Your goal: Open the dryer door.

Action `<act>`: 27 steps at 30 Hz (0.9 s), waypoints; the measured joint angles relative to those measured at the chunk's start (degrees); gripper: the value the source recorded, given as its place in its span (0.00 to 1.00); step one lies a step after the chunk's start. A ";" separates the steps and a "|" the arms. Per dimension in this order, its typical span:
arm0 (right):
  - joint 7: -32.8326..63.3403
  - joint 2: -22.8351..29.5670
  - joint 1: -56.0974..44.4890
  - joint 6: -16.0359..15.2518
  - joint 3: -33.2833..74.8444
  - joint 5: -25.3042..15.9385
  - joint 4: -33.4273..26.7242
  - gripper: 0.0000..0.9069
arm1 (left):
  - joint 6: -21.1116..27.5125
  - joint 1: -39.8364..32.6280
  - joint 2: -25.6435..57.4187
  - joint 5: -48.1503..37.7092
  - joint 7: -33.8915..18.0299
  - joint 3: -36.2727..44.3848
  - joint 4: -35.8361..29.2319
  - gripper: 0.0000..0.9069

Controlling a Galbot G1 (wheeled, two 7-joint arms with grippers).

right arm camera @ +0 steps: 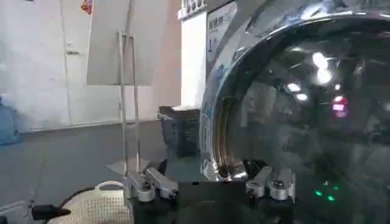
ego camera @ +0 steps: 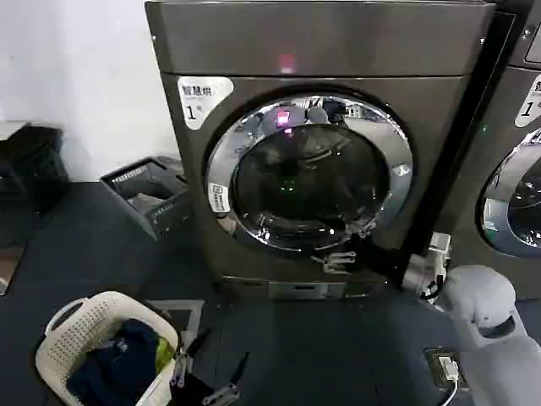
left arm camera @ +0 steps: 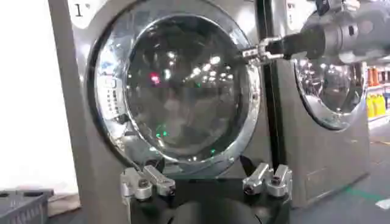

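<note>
The dryer point(ego camera: 321, 42) is a dark grey-bronze machine with a white "1" sticker and a pink light. Its dryer door point(ego camera: 308, 173) has a chrome ring around dark glass and looks flush with the front. My right gripper point(ego camera: 338, 260) is at the door's lower right edge. In the right wrist view this gripper point(right arm camera: 210, 182) is open, and the door's chrome rim point(right arm camera: 220, 164) stands beyond its fingertips. The left wrist view shows the right gripper point(left arm camera: 253, 53) in front of the ring. My left gripper point(left arm camera: 207, 181) hangs open low before the dryer door point(left arm camera: 183, 85), near the floor point(ego camera: 207, 372).
A white laundry basket point(ego camera: 63, 334) holding dark clothes sits on the floor at the front left. Left of the dryer lies a grey crate point(ego camera: 148, 194), with a black bin point(ego camera: 30, 169) farther left. A neighbouring machine point(ego camera: 516, 169) stands close on the right. A floor socket point(ego camera: 444, 368) is near my right arm.
</note>
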 joint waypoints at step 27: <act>1.90 7.03 16.08 14.34 -14.94 -9.16 -22.53 1.00 | 4.39 -1.99 -2.15 -3.66 -0.38 -2.36 -0.89 1.00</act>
